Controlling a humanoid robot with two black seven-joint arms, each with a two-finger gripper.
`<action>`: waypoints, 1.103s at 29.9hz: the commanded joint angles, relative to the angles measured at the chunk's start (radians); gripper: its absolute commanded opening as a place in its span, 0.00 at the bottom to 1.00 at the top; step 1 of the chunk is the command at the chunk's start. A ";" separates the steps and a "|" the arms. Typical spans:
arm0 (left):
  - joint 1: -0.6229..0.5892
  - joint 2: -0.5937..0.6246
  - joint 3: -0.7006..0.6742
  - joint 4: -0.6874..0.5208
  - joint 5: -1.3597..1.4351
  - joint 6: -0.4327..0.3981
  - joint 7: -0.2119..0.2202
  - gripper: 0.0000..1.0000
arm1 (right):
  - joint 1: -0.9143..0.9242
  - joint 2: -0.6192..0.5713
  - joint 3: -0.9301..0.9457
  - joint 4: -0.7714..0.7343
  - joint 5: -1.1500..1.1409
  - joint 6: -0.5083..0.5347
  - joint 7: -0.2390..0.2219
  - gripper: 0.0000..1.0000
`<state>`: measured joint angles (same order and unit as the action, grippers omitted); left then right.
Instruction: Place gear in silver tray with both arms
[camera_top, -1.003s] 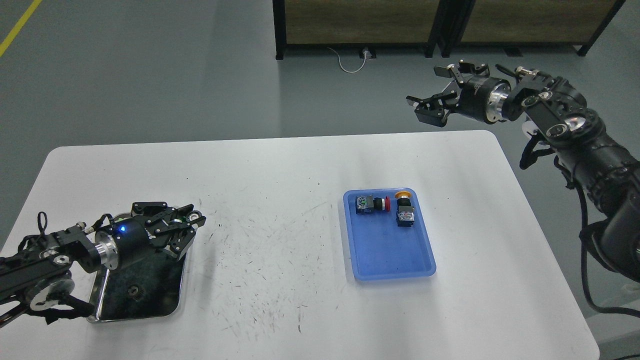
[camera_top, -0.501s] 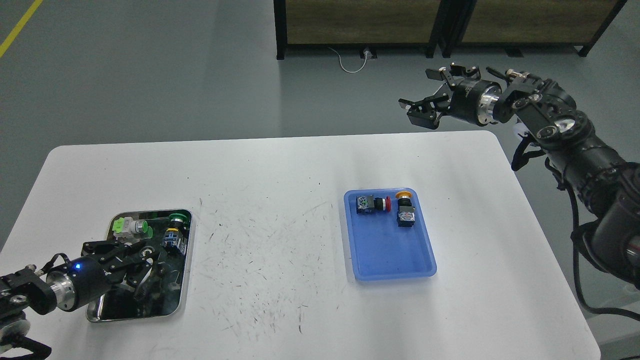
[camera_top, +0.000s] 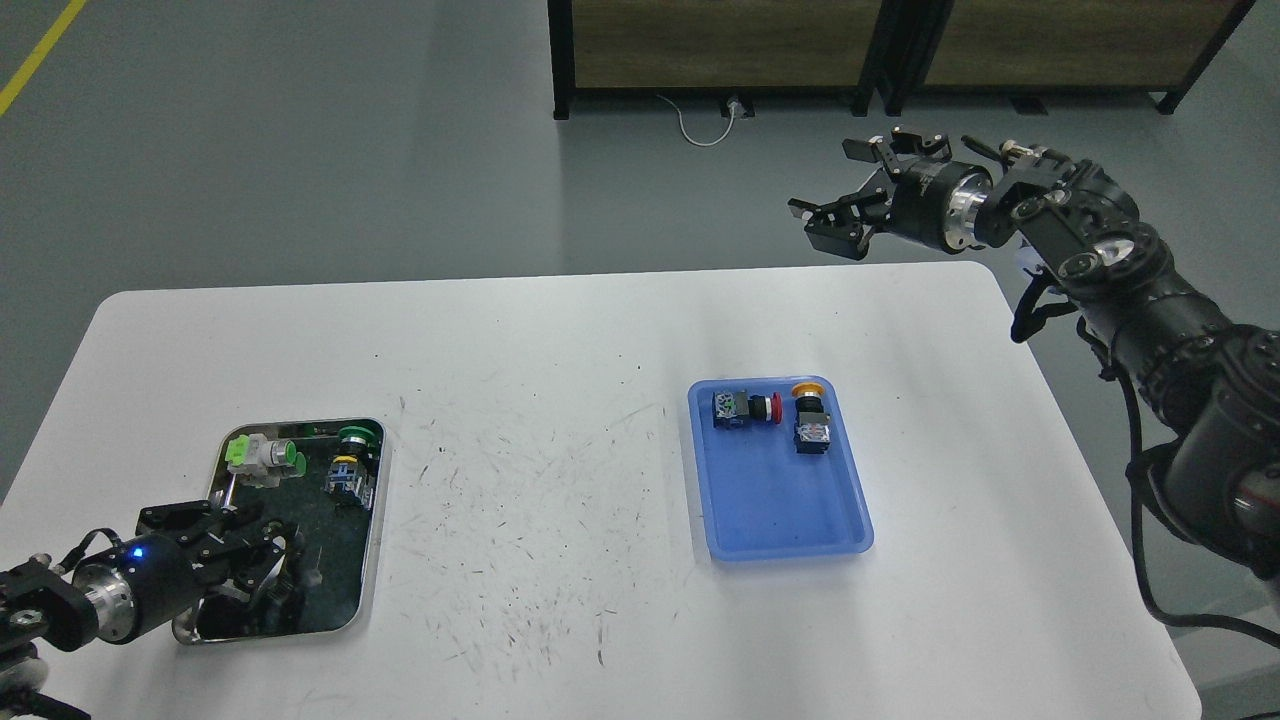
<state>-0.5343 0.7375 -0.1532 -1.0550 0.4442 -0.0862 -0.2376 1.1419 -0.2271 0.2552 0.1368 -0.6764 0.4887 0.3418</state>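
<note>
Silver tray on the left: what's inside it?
The silver tray holds a light-green push-button and a green-capped switch. The left end effector covers its near part.

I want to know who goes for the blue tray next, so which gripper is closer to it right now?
Right. The right gripper hangs open beyond the table's far edge, past the blue tray. The left gripper is across the table, over the silver tray.

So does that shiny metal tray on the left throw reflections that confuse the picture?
Head view: yes, the shiny rectangular silver tray has a dark mirror bottom, so the black left gripper blends into its reflection; everything else is sharp and evenly lit.
</note>
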 joint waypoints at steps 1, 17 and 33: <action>-0.007 -0.006 -0.008 0.006 -0.039 0.014 0.001 0.89 | 0.006 0.000 0.013 -0.002 0.000 0.000 0.000 0.92; -0.364 0.059 -0.178 0.004 -0.058 0.074 0.185 0.97 | 0.062 -0.012 0.073 -0.022 0.095 -0.085 -0.001 0.99; -0.911 -0.202 0.040 0.343 -0.302 0.062 0.276 0.97 | 0.098 -0.100 0.133 -0.045 0.373 -0.206 -0.064 0.99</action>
<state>-1.4081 0.6035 -0.0963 -0.7546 0.1454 -0.0255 0.0228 1.2357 -0.3239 0.3796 0.0918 -0.3373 0.2947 0.2876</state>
